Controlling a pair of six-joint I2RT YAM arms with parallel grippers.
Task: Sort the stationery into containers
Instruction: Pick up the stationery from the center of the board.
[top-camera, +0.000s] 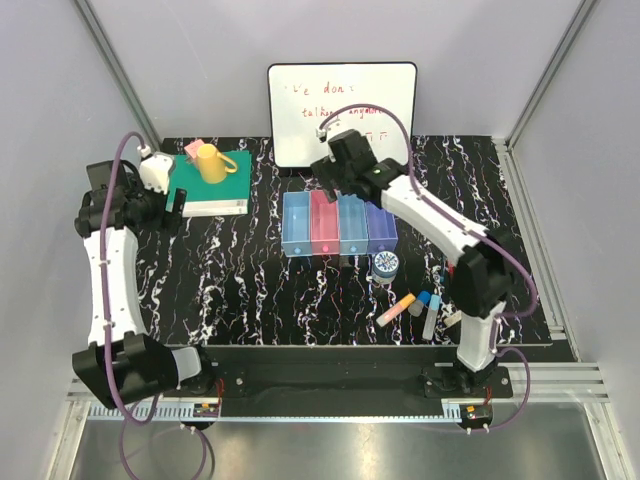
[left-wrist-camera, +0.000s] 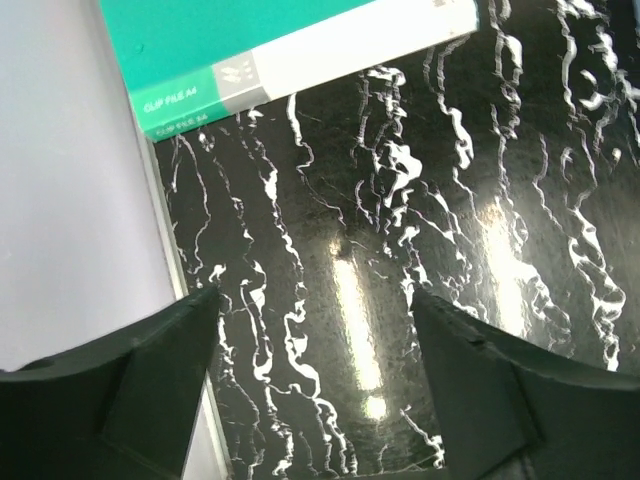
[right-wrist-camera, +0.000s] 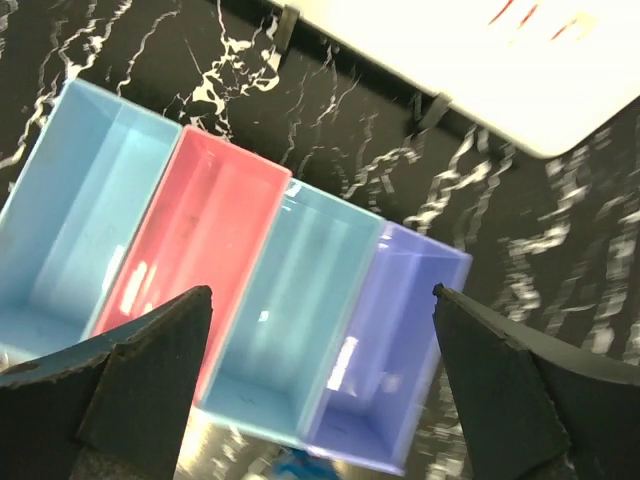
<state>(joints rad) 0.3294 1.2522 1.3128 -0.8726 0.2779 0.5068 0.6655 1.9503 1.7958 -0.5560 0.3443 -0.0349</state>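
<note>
We read "CLIP FILE A4" in white letters on the green spine label of the clip file box (left-wrist-camera: 300, 55), seen in the left wrist view. On the whiteboard (top-camera: 343, 112) behind the containers (top-camera: 338, 224) we make out red handwriting: a first line beginning "We don", a second beginning "talk". The rest of it is too faint for us to read.

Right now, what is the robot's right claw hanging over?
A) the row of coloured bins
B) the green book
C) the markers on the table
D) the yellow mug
A: the right wrist view shows the open right gripper directly above the row of coloured bins, blue, pink, blue and purple.
</note>
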